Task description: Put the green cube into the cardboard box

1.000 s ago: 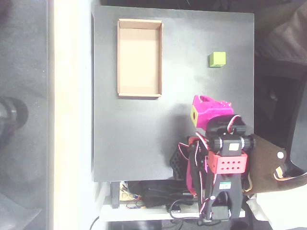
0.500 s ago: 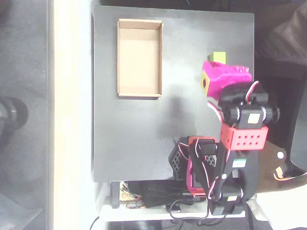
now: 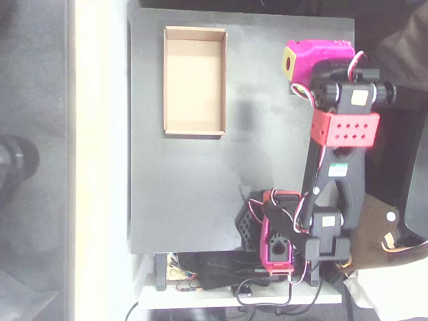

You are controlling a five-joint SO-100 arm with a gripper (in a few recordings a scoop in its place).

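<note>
Jaws: can't tell if parted or closed. From the overhead view the gripper (image 3: 314,57) shows just as a magenta housing w/ a yellow face on its left side, seen from straight above; fingertips are hidden underneath it.

Green cube: not visible from above, so no telling whether anything is grasped.

Gripper sits near the top right corner of the black table (image 3: 187,194), well to the right of the cardboard box (image 3: 194,81) & roughly level w/ the box's upper half. Bare tabletop lies between them.

Cardboard box lies flat in the upper left part of the table, long side running top to bottom in the pic. Low tan walls, plain light-brown floor, nothing inside. Its top edge is close to the table's far edge.

Arm (image 3: 338,167) stretches up the right side of the table from its base (image 3: 277,234) at the bottom edge. Black links, a red perforated bracket just below the wrist, red & white wires looping around the joints. Black motor barrel sits right behind the magenta housing.

Below the table's bottom edge: tangle of cables (image 3: 214,277) & a small board on a light surface.

Left of the table a pale strip, then grey floor.
</note>
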